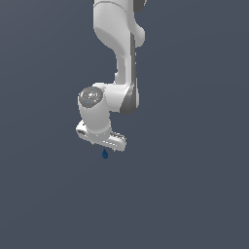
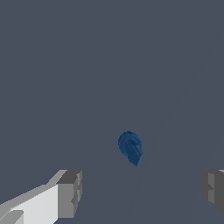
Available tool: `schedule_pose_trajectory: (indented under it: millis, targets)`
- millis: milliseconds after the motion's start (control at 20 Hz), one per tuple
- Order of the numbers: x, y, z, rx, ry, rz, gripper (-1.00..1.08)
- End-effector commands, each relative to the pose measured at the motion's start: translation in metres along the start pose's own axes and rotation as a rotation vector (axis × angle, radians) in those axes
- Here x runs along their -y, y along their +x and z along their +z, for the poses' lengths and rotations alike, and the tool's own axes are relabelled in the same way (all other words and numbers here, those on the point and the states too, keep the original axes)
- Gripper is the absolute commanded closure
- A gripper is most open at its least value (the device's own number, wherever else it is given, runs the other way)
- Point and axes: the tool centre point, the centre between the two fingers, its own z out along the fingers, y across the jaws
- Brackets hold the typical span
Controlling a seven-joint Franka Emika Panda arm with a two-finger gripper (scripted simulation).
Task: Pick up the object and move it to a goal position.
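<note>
One smooth blue teardrop object [image 2: 130,148] between the wide-apart grey blocky fingers [image 2: 70,194] of the hand [image 2: 140,194].

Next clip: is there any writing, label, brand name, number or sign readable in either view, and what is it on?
None. No text appears in either view.
The white arm shows no lettering.
The blue object is plain.
The gripper, its jaws apart, carries no label.
The grey surface has no signs.
</note>
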Motion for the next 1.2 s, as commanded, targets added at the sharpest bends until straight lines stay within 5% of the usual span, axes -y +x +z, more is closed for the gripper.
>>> schedule_pose_trajectory:
  millis: [0, 1000, 1050, 1150]
  targets:
    - [-0.003, 0.002, 0.005, 0.001, 0.000, 0.016, -0.92]
    - [-0.004, 0.002, 0.056, 0.001, 0.000, 0.020, -0.92]
    - [-0.004, 0.002, 0.056, 0.001, 0.000, 0.020, 1.08]
    - [-0.004, 0.002, 0.056, 0.001, 0.000, 0.020, 1.08]
